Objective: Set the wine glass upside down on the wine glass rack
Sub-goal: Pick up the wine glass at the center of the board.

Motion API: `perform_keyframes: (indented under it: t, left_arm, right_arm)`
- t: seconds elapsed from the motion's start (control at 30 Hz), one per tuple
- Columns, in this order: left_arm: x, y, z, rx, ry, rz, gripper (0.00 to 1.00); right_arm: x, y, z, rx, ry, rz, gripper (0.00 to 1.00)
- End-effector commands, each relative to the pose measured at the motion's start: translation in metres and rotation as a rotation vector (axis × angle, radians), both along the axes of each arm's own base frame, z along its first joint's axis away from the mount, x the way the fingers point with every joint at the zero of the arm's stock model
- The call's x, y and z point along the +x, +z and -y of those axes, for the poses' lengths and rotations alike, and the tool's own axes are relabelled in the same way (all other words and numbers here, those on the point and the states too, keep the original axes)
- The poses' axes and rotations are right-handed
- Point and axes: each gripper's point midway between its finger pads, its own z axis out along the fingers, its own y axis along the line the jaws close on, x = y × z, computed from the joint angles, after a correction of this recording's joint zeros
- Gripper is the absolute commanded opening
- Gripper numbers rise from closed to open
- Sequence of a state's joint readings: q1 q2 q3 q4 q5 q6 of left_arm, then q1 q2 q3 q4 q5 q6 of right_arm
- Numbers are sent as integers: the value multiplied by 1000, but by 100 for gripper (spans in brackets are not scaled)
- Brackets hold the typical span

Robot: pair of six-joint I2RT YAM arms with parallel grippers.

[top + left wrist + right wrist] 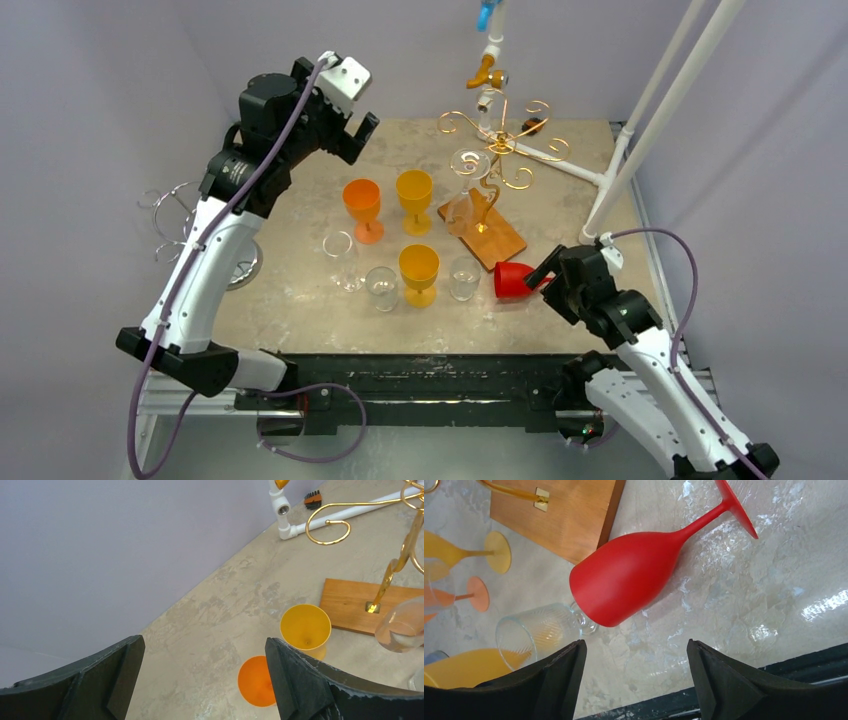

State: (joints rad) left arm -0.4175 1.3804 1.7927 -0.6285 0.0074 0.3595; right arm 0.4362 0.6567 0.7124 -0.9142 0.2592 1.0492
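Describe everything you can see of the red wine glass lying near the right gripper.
The matte red wine glass, opaque and plastic-looking, has a rounded bowl, slim stem and flat disc foot. It lies on its side on the mottled beige table, mouth towards a clear ribbed glass, bowl beside a corner of the wooden rack base; contact with either is unclear. The open right gripper hovers over it without touching it.
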Motion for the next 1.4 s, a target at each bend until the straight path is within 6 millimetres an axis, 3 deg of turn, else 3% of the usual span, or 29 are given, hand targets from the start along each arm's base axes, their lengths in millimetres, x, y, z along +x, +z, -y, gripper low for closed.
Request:
perform_keyframes:
  t: [0.0,0.3,0.5,0.9,1.13,1.37]
  left_arm:
    - [-13,-11,3,-18,-30,-57,100]
    - [-18,-16,4,-11,-49,-69,100]
    - [-23,-14,2,1,-56,-58,100]
    - [-27,-14,3,-3,-74,-61,100]
    - [-31,-10,6,-11,-94,-65,99]
    - [-45,-16,15,-23,-168,-94,99]
  right_arm:
    - [29,-2,-10,71,-88,52,83]
    - [50,-36,-11,61,-196,-6,99]
    - [54,-56,1,-24,-242,-53,99]
    - [61,-91,-13,1,-231,-128,99]
    - [49,-88,-2,-20,-237,-98,86]
    - [31,-62,5,15,-177,13,65]
